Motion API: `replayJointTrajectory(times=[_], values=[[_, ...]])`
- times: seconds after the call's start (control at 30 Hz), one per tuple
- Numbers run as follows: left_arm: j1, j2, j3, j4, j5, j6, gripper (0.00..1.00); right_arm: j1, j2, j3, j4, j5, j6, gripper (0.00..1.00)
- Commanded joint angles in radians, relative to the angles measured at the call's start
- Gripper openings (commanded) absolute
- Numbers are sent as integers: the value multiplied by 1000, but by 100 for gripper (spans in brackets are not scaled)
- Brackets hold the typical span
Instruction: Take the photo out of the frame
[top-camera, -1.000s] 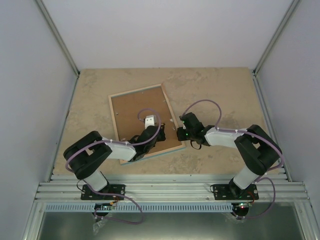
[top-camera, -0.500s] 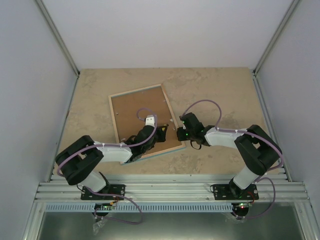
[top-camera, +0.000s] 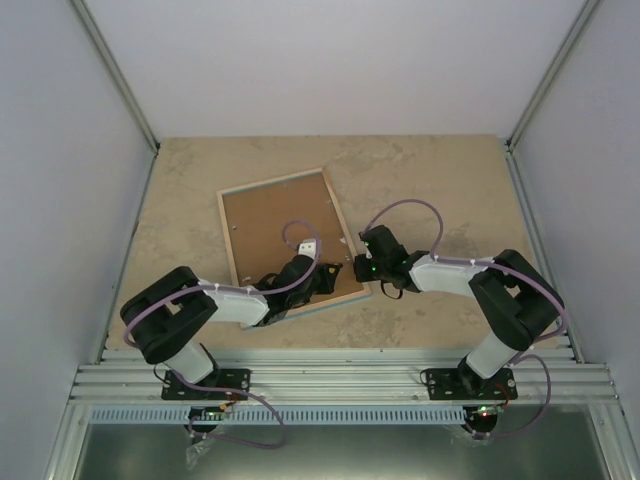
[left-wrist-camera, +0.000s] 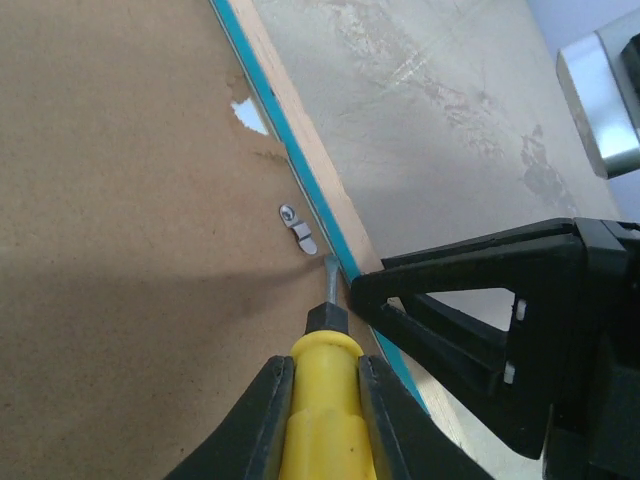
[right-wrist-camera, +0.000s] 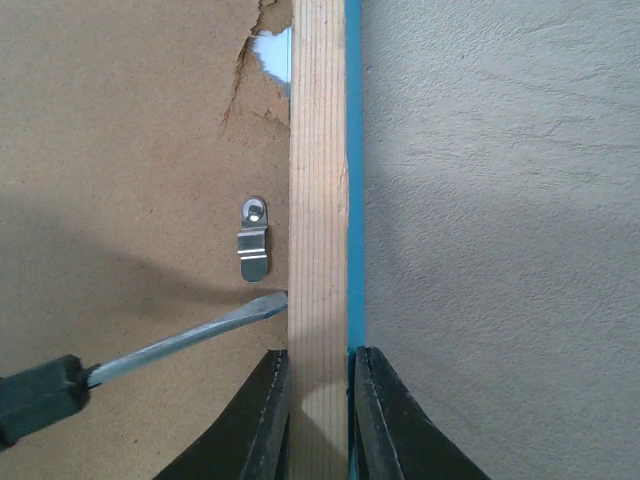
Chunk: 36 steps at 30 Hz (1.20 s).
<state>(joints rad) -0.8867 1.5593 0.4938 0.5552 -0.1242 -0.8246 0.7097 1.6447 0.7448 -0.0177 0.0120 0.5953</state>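
Setting: beige, mottled stone-look table (top-camera: 440, 180) enclosed by plain pale grey walls (top-camera: 350, 60).

Item 1, the frame (top-camera: 272, 181): lies back-up at centre-left of the table, turned slightly askew. The rim (right-wrist-camera: 317, 180) is pale straight-grained wood with a thin turquoise edge (right-wrist-camera: 352, 150) outside it. The photo cannot be seen from this side.

Item 2, backing board (top-camera: 270, 220): matte brown fibreboard inside the rim, torn at one spot (right-wrist-camera: 272, 45) where white shows through. A small bent metal clip (right-wrist-camera: 254, 240) sits just beside the rim.

Item 3, left gripper (left-wrist-camera: 321, 385): forearm stretched low over the frame's near corner. The claw is narrowed around the yellow handle of a screwdriver (left-wrist-camera: 325, 345), whose flat steel tip meets the rim's inner side near the clip.

Item 4, right gripper (right-wrist-camera: 320, 365): elbow bent, forearm reaching leftward. The black fingers pinch the frame's right-hand rim, one on each side.
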Motion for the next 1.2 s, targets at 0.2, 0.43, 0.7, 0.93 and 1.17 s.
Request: replayJointTrajectory(times=[0.2,0.43,0.7,0.93,1.17], values=[[-9,23,16,-40,-34,-22,0,14,7,-4,-57,-22,12,2],[-9,-39,-12,-73,-109,-42,0,14,7,-2,-57,-21,11,2],[-9,-63,-14,-75,-92,-38,0,13,4,0,-67,-21,9,2],[-9,-167,-11,-131,-100,-20,0,13,-36,-14,-112,-37,-10,2],[0,-264,-9,-195,-146,15,0,13,-136,-97,-165,-59,-10,4]])
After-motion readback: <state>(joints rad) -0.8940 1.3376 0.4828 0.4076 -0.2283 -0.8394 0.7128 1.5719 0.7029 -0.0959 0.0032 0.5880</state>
